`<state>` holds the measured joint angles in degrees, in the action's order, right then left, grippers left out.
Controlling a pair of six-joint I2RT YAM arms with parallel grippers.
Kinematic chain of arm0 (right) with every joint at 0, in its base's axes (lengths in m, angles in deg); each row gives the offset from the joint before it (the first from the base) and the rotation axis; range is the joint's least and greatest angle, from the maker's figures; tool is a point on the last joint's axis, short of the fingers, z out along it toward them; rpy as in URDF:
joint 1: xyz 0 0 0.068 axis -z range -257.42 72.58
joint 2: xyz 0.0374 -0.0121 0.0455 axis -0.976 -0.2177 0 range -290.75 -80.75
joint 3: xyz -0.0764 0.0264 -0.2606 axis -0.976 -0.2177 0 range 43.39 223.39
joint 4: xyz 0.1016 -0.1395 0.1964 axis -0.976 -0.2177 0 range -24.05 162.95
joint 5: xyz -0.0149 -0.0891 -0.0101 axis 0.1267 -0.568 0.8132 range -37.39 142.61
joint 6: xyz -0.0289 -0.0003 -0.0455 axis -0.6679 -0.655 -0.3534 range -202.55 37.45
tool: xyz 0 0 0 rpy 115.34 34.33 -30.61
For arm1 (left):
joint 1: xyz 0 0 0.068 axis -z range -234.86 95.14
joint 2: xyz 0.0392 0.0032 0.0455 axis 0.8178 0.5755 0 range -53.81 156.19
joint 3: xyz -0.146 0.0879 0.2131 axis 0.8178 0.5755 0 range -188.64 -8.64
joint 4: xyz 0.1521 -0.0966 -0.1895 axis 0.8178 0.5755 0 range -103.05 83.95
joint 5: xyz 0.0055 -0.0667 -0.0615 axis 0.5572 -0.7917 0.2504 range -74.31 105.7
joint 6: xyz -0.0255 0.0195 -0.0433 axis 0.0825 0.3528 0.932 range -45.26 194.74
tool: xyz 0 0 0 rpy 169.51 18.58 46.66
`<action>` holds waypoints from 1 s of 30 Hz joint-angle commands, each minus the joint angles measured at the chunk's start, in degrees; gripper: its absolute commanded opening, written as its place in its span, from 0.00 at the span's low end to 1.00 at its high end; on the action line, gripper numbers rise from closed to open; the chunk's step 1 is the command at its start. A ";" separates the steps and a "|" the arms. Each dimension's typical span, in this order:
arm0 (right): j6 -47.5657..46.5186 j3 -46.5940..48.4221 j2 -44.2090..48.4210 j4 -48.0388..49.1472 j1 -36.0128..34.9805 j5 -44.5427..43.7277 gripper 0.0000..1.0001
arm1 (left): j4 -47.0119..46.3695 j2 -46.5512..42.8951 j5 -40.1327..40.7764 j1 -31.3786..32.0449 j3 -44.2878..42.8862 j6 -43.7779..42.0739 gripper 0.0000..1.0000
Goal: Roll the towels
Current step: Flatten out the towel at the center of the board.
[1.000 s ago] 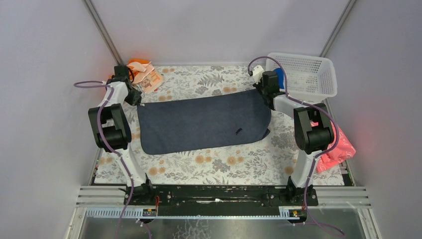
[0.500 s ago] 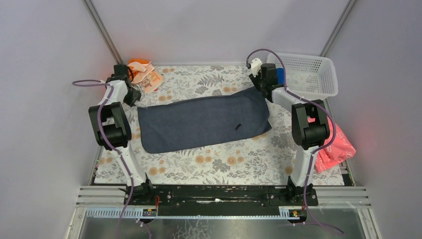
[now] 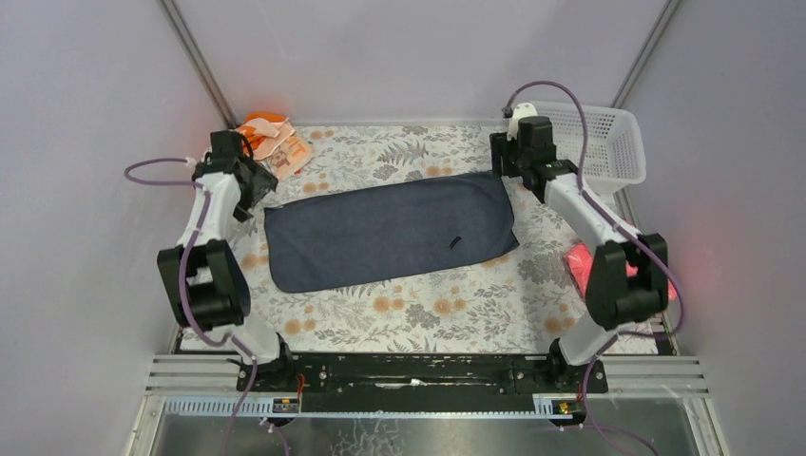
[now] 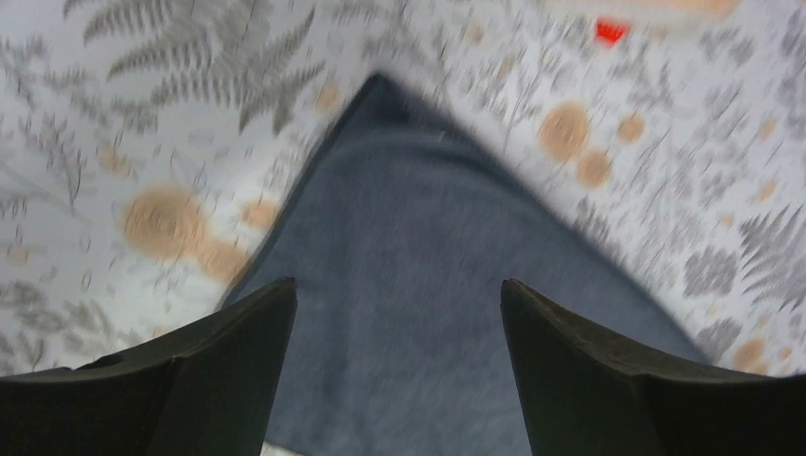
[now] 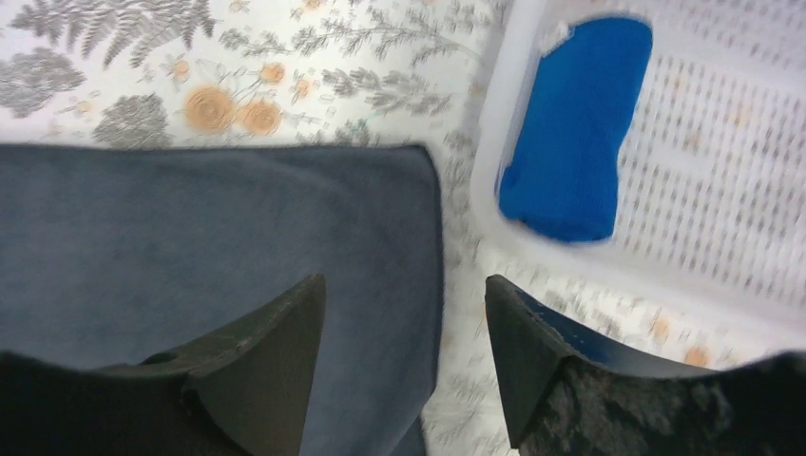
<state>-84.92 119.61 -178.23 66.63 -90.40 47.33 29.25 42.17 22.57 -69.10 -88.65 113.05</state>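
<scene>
Grey towel lies flat and unrolled on the floral table. Blue towel sits bundled in the white basket. Left gripper and right gripper hover wide open, empty, over the grey towel's far corners. Likely step: starting the roll, which calls for pinching an edge evenly

Grey towel lies flat; blue towel in basket

Grey towel blurred in the left wrist view, pink packet mostly behind the right arm.
</scene>
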 commanded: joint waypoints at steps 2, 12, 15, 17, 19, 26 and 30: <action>17.43 -9.50 9.93 -7.47 0.26 1.69 0.73 | 0.18 -8.96 -5.56 0.67 12.88 -2.00 0.79; 31.10 -25.76 16.37 1.37 0.39 11.49 0.81 | -3.65 -18.33 -9.89 1.09 30.10 0.96 0.85; 33.05 -27.05 14.92 2.77 0.44 12.34 0.82 | -5.10 -17.20 -10.77 1.09 32.41 1.67 0.86; 33.91 -27.78 14.33 3.86 0.47 11.92 0.82 | -5.82 -16.26 -10.91 1.09 33.22 2.02 0.86; 34.62 -28.40 13.73 4.34 0.57 10.87 0.82 | -6.52 -15.50 -10.81 1.10 33.86 2.28 0.86; 36.33 -31.43 12.30 5.55 0.90 5.56 0.83 | -7.28 -12.70 -9.62 1.09 34.79 2.64 0.86; 36.58 -32.83 11.69 6.42 1.23 4.24 0.84 | -7.19 -12.63 -8.91 1.06 35.50 2.71 0.86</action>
<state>-49.88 87.64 -166.01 70.12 -89.85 54.85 24.55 29.17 13.00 -68.34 -54.18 115.04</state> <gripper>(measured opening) 0.831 0.859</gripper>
